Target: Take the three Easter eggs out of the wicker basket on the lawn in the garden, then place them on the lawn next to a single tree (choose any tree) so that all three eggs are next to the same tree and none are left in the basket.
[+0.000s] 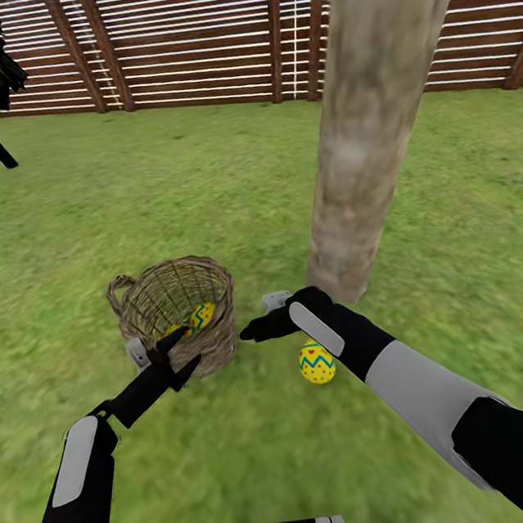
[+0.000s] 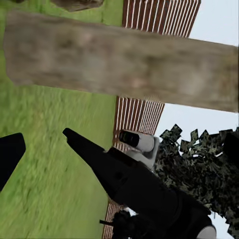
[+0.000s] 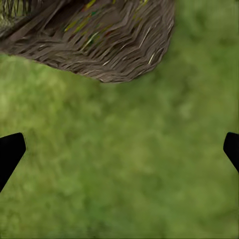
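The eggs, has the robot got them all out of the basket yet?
Not yet. One egg already lies on the lawn near the tree. At least one egg is still in the basket. The right gripper is open, holding nothing.

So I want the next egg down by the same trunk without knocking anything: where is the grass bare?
Bare lawn lies right of the tree and behind it toward the fence. It is crowded between the wicker basket and the trunk: the right gripper hangs there, open, with one Easter egg just beside it. The left gripper sits at the basket.
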`<state>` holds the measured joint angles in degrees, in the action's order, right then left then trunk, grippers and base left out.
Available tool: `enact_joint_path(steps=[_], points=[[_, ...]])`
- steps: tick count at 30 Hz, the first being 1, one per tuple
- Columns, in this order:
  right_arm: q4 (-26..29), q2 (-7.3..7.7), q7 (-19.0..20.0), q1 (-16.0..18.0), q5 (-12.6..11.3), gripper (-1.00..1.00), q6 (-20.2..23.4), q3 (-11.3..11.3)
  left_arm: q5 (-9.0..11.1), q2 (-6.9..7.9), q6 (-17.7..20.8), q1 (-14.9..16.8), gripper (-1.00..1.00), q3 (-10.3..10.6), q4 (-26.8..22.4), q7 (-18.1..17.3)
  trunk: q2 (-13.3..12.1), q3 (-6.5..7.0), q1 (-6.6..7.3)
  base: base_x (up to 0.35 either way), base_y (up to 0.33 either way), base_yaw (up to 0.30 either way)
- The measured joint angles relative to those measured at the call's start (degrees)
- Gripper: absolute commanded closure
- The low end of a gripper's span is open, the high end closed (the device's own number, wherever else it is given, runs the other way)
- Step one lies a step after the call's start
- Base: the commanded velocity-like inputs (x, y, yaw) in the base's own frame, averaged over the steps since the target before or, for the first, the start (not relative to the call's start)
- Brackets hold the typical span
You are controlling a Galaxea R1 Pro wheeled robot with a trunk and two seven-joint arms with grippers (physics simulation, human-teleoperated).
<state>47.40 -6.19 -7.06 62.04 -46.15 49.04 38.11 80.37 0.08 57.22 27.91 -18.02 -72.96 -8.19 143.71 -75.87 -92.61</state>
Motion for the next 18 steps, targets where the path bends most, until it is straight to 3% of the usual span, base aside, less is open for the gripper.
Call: enact_joint_path(steps=[4,6,12,18], points=[[0.00,0.07,0.06,0.01,0.04,-1.00,-0.01,0.00,0.43,0.25,0.51,-0.44,-1.00,0.00,-3.11,-0.09,-0.05,0.89,0.10,0.000,0.000,0.291],[0.00,0.13,0.08,0.01,0.05,-1.00,-0.01,-0.02,0.92,1.27,0.69,-0.76,-1.00,-0.01,-3.99,-0.15,-0.08,1.33,0.15,0.000,0.000,0.291],[0.09,0.27,2.85,0.03,-0.14,-1.00,-0.03,-0.63,8.46,4.46,0.49,-1.47,-1.00,-0.07,-4.33,-0.09,-0.16,2.66,0.31,0.000,0.000,0.291],[1.13,0.32,6.21,-0.02,-0.45,-1.00,-0.07,-0.72,9.04,4.76,0.23,-1.60,-1.00,-0.10,-3.86,-0.04,-0.23,3.77,0.43,0.000,0.000,0.291]])
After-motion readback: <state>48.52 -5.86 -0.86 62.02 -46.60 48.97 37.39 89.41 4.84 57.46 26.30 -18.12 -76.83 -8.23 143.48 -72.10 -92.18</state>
